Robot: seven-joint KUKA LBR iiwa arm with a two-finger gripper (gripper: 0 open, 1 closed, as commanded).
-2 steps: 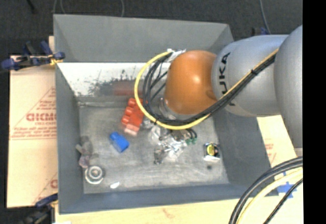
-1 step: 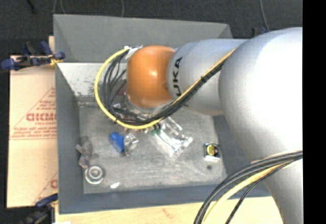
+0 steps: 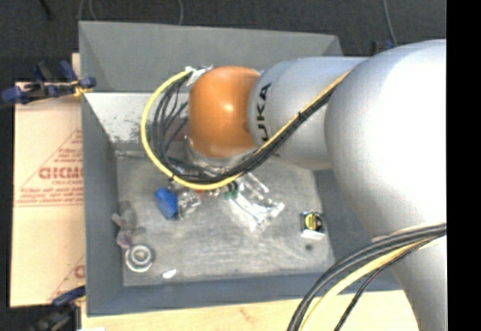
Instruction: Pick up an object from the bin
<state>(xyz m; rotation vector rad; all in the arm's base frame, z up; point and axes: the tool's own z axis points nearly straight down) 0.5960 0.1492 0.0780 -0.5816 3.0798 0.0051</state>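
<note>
My gripper (image 3: pixel 201 174) sits low over the middle of the bin floor, mostly covered by the arm's wrist. A small blue block-like thing (image 3: pixel 166 201) lies just to its lower left, with a small shiny metal piece (image 3: pixel 188 201) beside it. A crumpled clear plastic piece (image 3: pixel 257 203) lies just to the gripper's lower right.
A small yellow and black tape measure (image 3: pixel 312 223) lies near the bin's right wall. A grey-purple lump (image 3: pixel 125 223) and a round metal ring (image 3: pixel 139 256) lie at the front left, with a white scrap (image 3: pixel 168 274) by the front wall. The arm spans the bin's right side.
</note>
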